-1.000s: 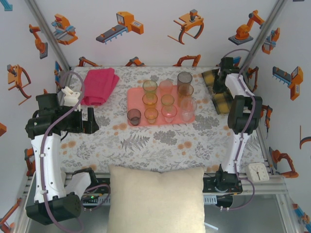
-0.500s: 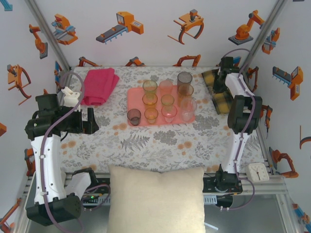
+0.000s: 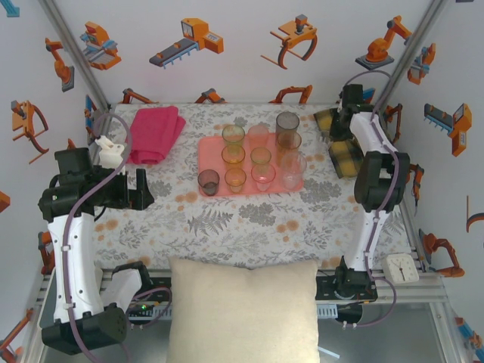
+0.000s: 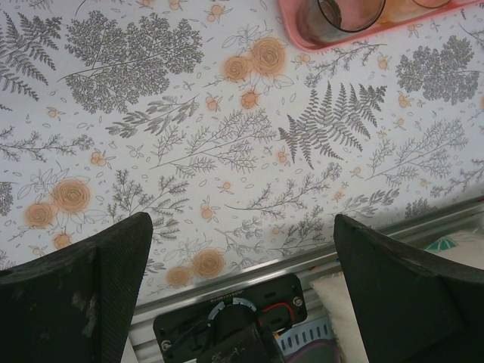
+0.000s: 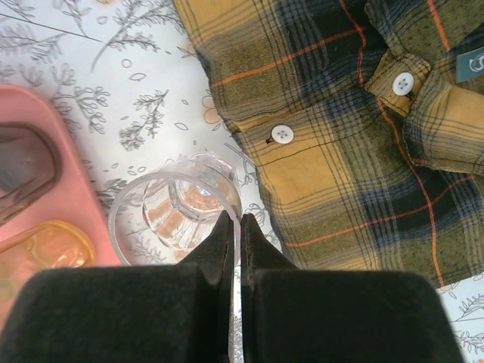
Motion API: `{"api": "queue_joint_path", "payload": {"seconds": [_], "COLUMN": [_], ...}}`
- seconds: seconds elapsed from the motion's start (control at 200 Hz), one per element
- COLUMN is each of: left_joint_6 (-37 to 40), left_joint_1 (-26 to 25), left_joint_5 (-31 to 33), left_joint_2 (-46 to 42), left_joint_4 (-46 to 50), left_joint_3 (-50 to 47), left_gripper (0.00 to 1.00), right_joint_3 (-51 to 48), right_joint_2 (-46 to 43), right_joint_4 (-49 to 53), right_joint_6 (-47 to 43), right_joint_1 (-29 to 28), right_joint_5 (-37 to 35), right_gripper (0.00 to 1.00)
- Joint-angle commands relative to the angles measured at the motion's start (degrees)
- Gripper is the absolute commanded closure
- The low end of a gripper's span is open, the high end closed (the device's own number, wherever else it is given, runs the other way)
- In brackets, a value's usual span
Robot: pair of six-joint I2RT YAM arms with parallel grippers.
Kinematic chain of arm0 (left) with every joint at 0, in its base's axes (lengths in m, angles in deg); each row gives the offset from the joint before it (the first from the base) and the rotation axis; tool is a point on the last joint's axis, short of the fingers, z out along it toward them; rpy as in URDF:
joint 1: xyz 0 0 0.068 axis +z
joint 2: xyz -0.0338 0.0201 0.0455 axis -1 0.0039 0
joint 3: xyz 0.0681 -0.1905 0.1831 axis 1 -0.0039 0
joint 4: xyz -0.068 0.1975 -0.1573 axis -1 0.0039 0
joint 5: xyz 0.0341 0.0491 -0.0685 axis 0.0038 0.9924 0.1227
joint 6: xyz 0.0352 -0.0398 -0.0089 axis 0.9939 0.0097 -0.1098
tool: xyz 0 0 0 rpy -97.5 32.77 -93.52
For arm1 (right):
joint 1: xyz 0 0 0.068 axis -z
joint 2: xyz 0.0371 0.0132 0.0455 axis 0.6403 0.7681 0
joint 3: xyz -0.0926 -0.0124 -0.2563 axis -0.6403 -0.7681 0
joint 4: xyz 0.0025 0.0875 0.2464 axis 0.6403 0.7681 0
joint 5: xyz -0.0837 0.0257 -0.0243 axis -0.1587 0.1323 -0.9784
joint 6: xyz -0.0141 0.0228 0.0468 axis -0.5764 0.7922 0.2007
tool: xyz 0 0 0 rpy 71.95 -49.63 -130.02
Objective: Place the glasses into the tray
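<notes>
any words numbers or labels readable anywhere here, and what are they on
"S": a guess at one pale character, cut off by the frame edge, on the teal tag of the plaid shirt.
White print on the black fitting at the table's near edge: too small to read.
Face of the white clock: too small to read.
I can read no other text.

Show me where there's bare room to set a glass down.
Free: tray back-left corner, left of the amber glass; tray near-right corner; tablecloth between tray and pillow. Crowded: tray middle, and the gap toward the plaid shirt.
</notes>
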Motion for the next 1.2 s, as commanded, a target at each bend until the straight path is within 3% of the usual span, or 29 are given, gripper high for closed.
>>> {"api": "queue_joint_path", "payload": {"seconds": [0.0, 0.736, 1.197], "left_joint_6": [0.7, 0.4, -0.9], "left_joint_1": [-0.3, -0.8, -1.0], "left_joint_5": [-1.3, -3.5, -3.4], "left_joint_2": [-1.0, -0.3, -0.1], "left_joint_4": [-0.6, -2.3, -3.6], "left_joint_3": [0.7, -1.9, -2.2], "left_gripper": [0.03, 0.03, 0.03], "right_joint_3": [-0.5, -1.2, 4.0], "right_joint_2": [-4.9, -21.8, -25.9], "right_joint_4": [1.1, 9.9, 14.2], "right_joint_6": [1.2, 0.1, -0.8], "right_joint_1": [-0.5, -6.8, -20.3], "right_joint_5": [0.8, -3.5, -9.8], "right_gripper": [0.99, 0.98, 0.98]}}
